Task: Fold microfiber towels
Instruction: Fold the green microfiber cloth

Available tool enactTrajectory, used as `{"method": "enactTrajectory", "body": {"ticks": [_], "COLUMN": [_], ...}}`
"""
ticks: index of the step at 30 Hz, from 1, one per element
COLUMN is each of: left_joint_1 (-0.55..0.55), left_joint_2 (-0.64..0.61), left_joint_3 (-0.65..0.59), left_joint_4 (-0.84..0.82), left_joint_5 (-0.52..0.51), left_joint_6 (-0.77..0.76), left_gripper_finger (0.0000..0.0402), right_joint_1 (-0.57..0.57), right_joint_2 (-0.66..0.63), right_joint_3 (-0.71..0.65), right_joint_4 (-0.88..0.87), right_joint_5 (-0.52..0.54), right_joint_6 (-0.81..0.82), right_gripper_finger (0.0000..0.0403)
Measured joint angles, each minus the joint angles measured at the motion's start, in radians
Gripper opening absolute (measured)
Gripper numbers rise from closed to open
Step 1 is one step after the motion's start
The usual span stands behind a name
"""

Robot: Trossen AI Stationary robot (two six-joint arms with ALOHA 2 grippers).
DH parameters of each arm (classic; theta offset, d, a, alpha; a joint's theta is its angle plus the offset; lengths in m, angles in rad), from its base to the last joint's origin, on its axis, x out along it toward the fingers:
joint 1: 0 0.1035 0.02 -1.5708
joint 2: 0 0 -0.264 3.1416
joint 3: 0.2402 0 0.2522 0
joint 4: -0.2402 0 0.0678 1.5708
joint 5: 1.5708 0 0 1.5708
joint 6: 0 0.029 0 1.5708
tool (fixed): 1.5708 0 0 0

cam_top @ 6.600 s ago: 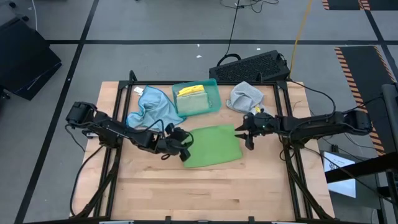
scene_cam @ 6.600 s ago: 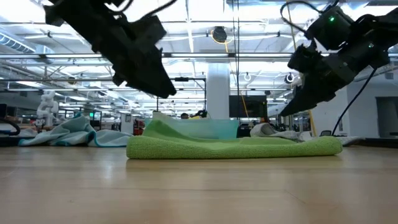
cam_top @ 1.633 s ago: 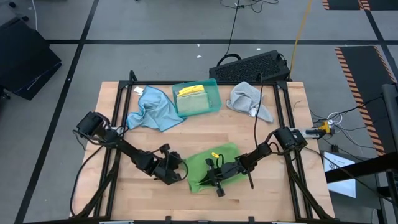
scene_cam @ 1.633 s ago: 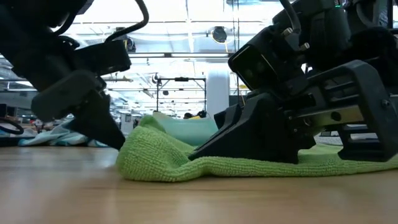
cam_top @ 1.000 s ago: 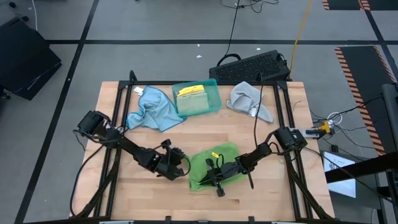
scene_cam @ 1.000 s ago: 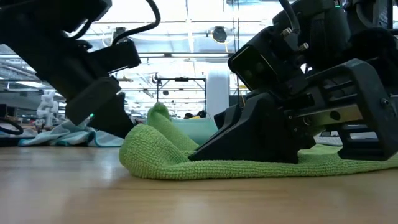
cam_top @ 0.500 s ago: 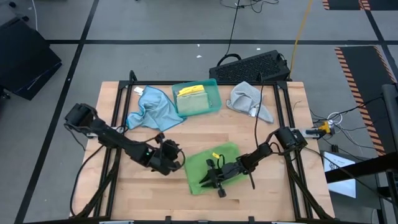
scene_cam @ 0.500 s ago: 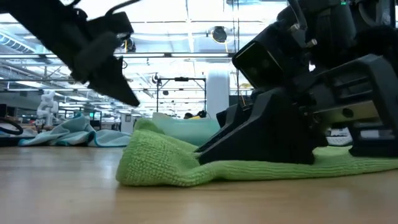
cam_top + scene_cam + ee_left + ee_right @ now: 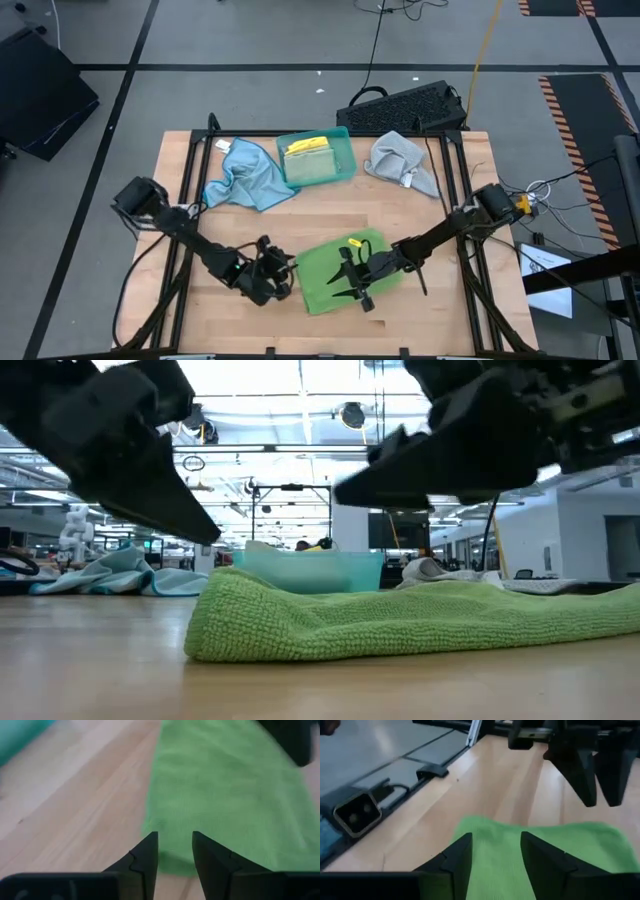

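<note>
Right gripper (image 9: 495, 851) fingers parted, nothing between them, above green towel (image 9: 530, 845) lying on wooden table (image 9: 490, 785). Left gripper (image 9: 595, 770) hangs beyond the towel's far edge. Small camera (image 9: 355, 815) beside table edge.

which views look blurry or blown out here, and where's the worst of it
Low view: ceiling lights blown out white, both arms dark backlit shapes, green towel sharp. Left wrist view: towel soft, far edge smeared, the end effector crisp. Right wrist view: table glares pale, other arm blurred. High view: even light, no glare.
</note>
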Motion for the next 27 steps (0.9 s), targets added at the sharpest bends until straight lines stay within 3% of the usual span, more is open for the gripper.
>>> {"method": "enactTrajectory", "body": {"ticks": [6, 12, 16, 20, 27], "left_joint_1": [0.051, 0.070, 0.066, 0.065, 0.104], "left_joint_2": [0.121, 0.189, 0.185, 0.107, 0.028], "left_joint_3": [0.004, 0.004, 0.004, 0.002, 0.004], "left_joint_4": [0.316, 0.233, 0.190, 0.219, 0.432], "left_joint_5": [0.003, 0.107, 0.123, 0.111, 0.099], "left_joint_6": [0.113, 0.019, -0.003, 0.099, 0.271], "left_gripper_finger": [0.0122, 0.0122, 0.0122, 0.0122, 0.0122], "right_joint_1": [-0.009, -0.009, -0.007, -0.008, -0.031], "right_joint_2": [-0.091, -0.174, -0.168, -0.166, -0.155], "right_joint_3": [-0.106, -0.236, -0.340, -0.405, -0.349], "right_joint_4": [0.002, 0.024, 0.128, 0.242, 0.333], "right_joint_5": [0.004, 0.008, 0.029, 0.034, 0.055], "right_joint_6": [-0.015, 0.021, 0.082, 0.090, 0.028], "right_gripper_finger": [0.0149, 0.0141, 0.0134, 0.0126, 0.0108]}}
